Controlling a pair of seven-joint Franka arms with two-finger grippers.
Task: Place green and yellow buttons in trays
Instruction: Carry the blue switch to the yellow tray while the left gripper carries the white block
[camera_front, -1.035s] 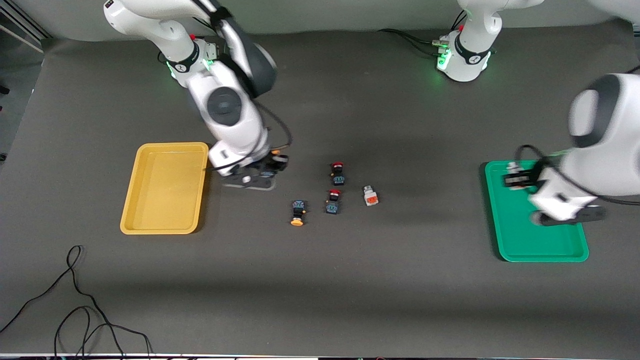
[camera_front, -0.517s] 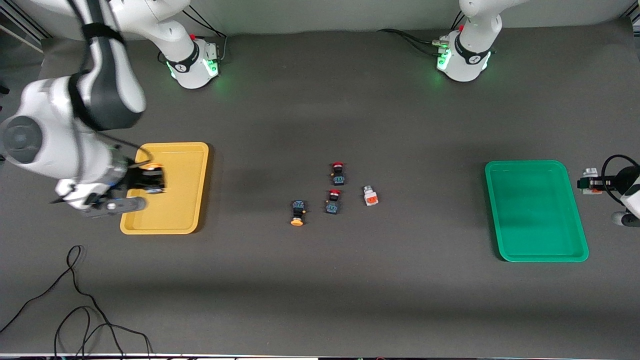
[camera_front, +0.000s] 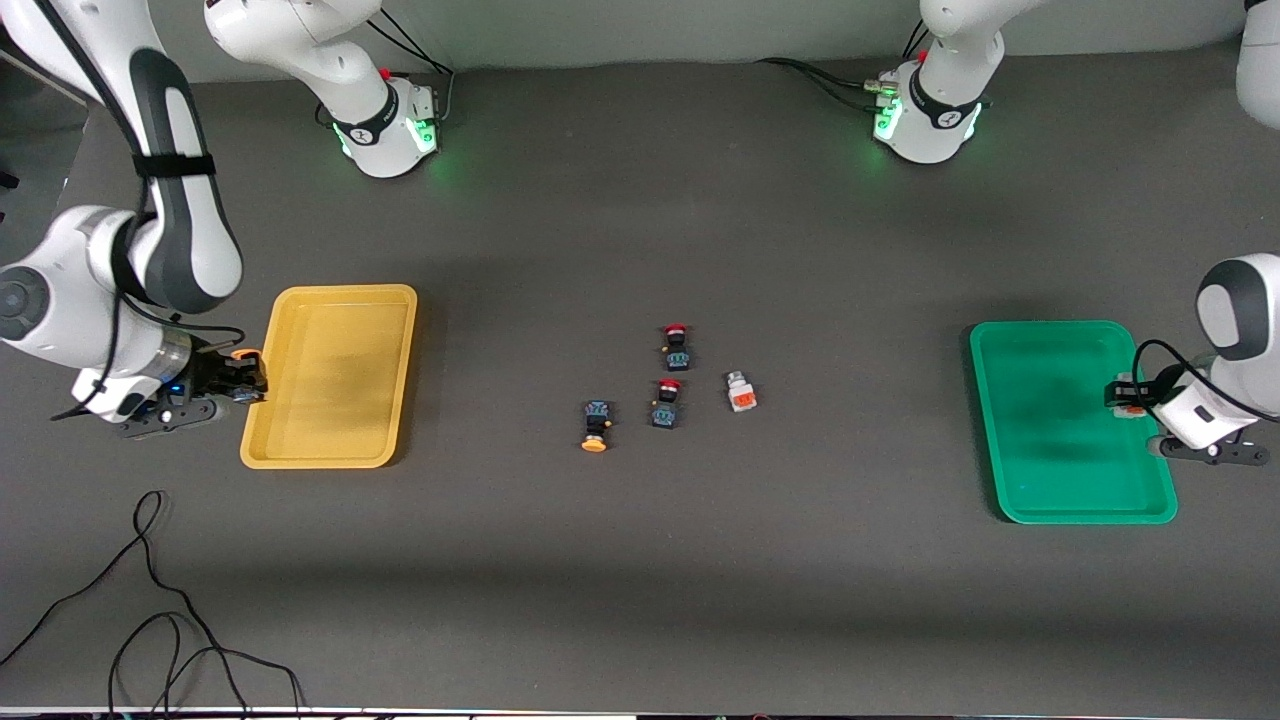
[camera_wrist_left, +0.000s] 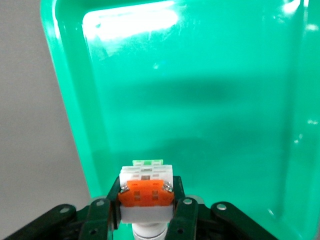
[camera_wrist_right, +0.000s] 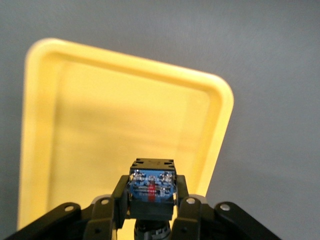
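My right gripper (camera_front: 243, 378) is shut on a dark-bodied button with a yellow-orange cap (camera_wrist_right: 152, 186). It hovers at the rim of the yellow tray (camera_front: 330, 440) on the side toward the right arm's end of the table. My left gripper (camera_front: 1122, 393) is shut on a white button with an orange block (camera_wrist_left: 146, 191) over the rim of the green tray (camera_front: 1050, 500). Both trays hold nothing. In the middle of the table lie a second yellow-capped button (camera_front: 595, 426) and a second white and orange button (camera_front: 741, 391).
Two dark switches with red caps (camera_front: 676, 346) (camera_front: 667, 402) lie between the two loose buttons. Black cables (camera_front: 150, 600) trail over the table corner nearest the camera at the right arm's end. The arms' bases stand along the table's edge farthest from the camera.
The right gripper carried its button from the table's middle across the yellow tray to its outer rim. The left gripper swung out past the green tray, then back to its rim.
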